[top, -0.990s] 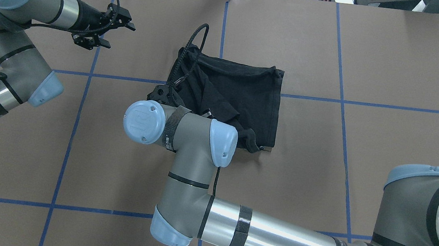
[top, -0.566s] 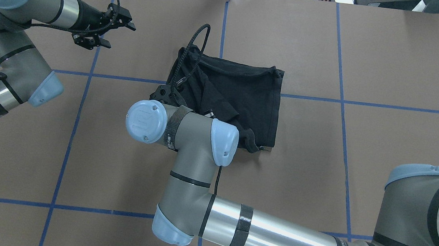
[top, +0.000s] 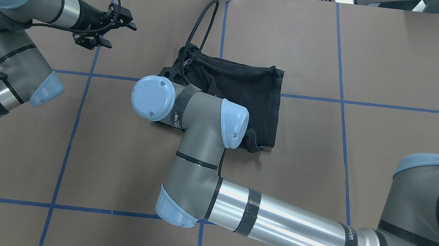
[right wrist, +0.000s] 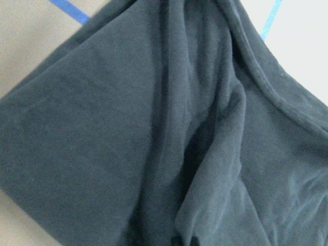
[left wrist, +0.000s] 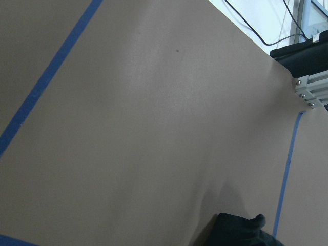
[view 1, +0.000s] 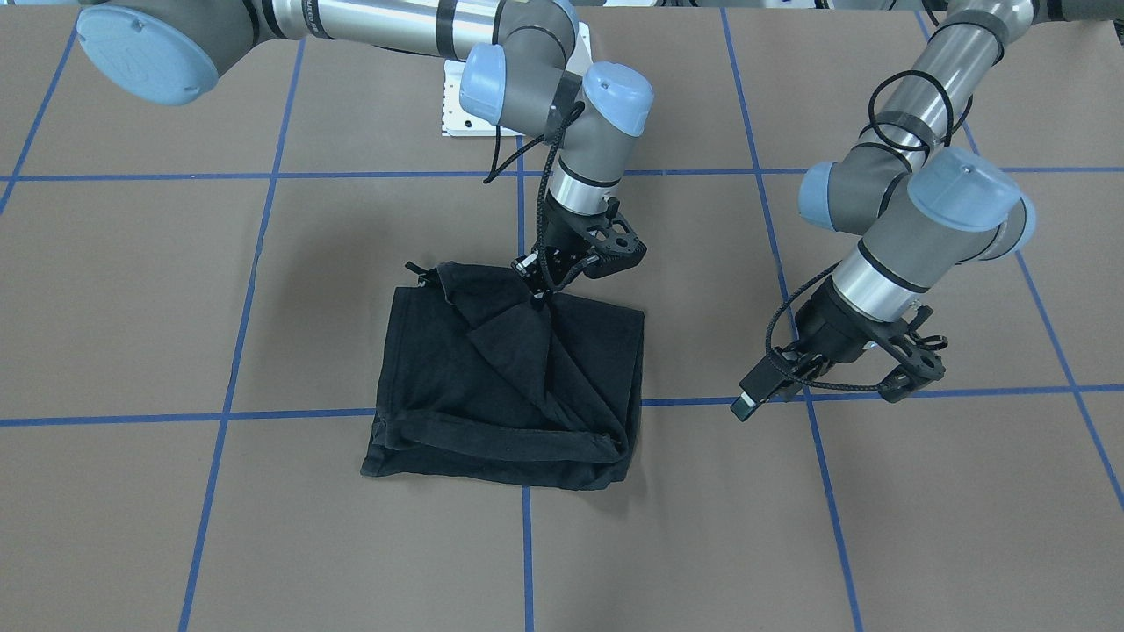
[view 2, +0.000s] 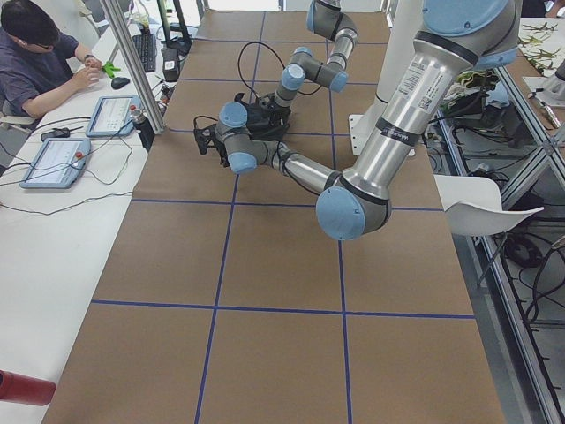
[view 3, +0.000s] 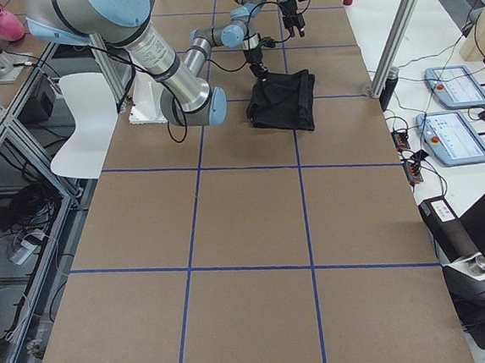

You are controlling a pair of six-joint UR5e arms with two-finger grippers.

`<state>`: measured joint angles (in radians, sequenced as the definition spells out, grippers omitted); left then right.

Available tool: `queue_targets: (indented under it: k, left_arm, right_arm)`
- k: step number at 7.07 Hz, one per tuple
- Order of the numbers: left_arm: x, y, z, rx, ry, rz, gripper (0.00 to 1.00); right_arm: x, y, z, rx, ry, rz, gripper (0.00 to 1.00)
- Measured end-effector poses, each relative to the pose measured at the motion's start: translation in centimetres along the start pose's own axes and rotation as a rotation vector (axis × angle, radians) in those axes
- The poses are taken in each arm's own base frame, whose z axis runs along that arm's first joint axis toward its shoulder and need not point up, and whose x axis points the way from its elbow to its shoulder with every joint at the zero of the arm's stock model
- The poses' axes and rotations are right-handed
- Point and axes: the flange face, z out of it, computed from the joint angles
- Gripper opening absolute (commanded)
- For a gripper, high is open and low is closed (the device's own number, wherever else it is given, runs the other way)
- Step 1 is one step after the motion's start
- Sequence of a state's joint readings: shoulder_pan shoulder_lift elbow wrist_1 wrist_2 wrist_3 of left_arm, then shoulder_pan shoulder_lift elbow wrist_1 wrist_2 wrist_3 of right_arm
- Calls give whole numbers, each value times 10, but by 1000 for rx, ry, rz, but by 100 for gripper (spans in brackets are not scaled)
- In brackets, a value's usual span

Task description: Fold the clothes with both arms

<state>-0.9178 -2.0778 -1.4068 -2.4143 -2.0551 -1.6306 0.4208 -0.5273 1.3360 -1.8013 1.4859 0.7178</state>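
The black T-shirt (view 1: 457,386) lies in a rough folded rectangle at the middle of the worktop (view 1: 790,527), plain side up, no graphic showing. My right gripper (view 1: 537,288) is clamped on a pinch of cloth near the edge closest to the robot's base, tenting it into a peak.

My worry is that only the top layer is pinched. If I carry it across, the layers under it could drag and the stack could skew, or the pinch could slip and drop in a lump.

The wrist cable (top: 201,21) loops over the shirt's 11 o'clock corner on the overhead view and might catch a fold. The right arm itself covers the shirt's 8 o'clock part there, so I can't check that corner.

The left gripper (top: 108,33) hangs out at 10 o'clock, well apart, fingers spread, holding nothing. Blue tape lines (view 1: 290,413) run under the shirt.
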Motion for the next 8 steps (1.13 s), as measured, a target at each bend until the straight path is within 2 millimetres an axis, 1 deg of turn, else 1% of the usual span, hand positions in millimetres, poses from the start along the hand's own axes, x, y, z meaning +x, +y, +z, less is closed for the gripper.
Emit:
queue_targets:
  k: [1, 2, 3, 4, 5, 6, 7, 8]
  left_arm:
    - [3, 1, 0, 0, 3, 2, 100]
    - [8, 2, -2, -1, 8, 5, 100]
    - [12, 4, -5, -1, 16, 9, 100]
    - [16, 6, -8, -1, 24, 13, 100]
    - [20, 8, -11, -1, 32, 17, 100]
    - [23, 10, -13, -1, 39, 20, 100]
    - [25, 11, -15, -1, 43, 22, 100]
    - [27, 11, -15, 0, 46, 23, 100]
  right_arm:
    - [30, -15, -11, -5, -17, 6, 0]
    - [56, -27, -14, -3, -13, 0, 0]
    - [87, -36, -8, -7, 4, -4, 0]
    - [120, -42, 5, -19, 25, -2, 0]
    - [149, -43, 22, -37, 50, 8, 0]
    - [171, -38, 41, -52, 70, 19, 0]
    - [184, -32, 62, -57, 79, 25, 14]
    - [190, -26, 81, -60, 83, 28, 99]
